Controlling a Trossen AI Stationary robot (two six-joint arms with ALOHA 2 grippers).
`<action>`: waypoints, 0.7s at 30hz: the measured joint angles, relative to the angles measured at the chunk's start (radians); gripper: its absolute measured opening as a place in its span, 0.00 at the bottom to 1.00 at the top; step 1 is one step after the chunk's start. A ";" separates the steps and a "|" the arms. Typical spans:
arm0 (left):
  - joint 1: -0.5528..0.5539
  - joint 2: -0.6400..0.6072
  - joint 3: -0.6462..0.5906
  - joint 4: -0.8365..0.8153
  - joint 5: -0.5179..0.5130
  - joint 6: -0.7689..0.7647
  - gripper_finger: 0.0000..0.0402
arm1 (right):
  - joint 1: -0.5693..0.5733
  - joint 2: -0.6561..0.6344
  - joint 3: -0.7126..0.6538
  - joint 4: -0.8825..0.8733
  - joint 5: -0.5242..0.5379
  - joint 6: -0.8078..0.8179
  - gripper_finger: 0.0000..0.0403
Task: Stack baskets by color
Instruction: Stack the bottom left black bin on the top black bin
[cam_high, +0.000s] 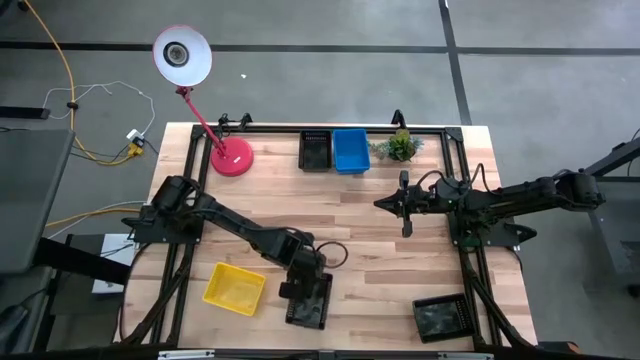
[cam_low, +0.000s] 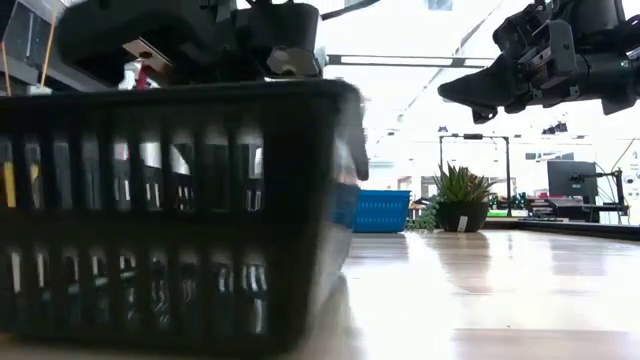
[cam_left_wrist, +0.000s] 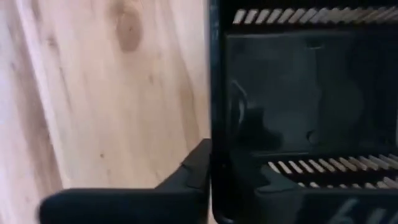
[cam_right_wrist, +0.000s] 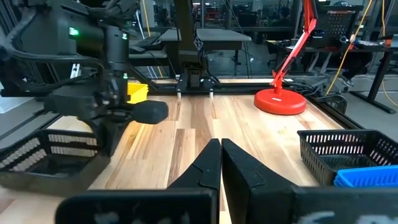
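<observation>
Left gripper (cam_high: 306, 288) is pinching the near black basket (cam_high: 310, 303) by its stiff rim (light, thin mesh); right gripper (cam_high: 404, 204) is hovering pressed together

yellow basket (cam_high: 234, 288), blue basket (cam_high: 351, 151), pink lamp (cam_high: 231, 157)

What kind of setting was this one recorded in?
Most likely a robotics lab or workshop. A framed wooden table stands on a bare concrete floor, cables trail beside it, and other workbenches fill the room behind.
</observation>
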 joint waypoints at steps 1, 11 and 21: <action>0.008 0.000 0.000 -0.002 -0.001 0.005 0.03 | 0.000 0.000 0.000 0.000 0.000 0.004 0.00; 0.136 -0.019 0.001 -0.127 -0.096 0.148 0.01 | 0.000 0.000 0.000 -0.008 0.000 0.015 0.00; 0.424 -0.150 -0.001 -0.151 -0.194 0.352 0.00 | 0.000 0.001 0.000 -0.025 0.000 0.015 0.00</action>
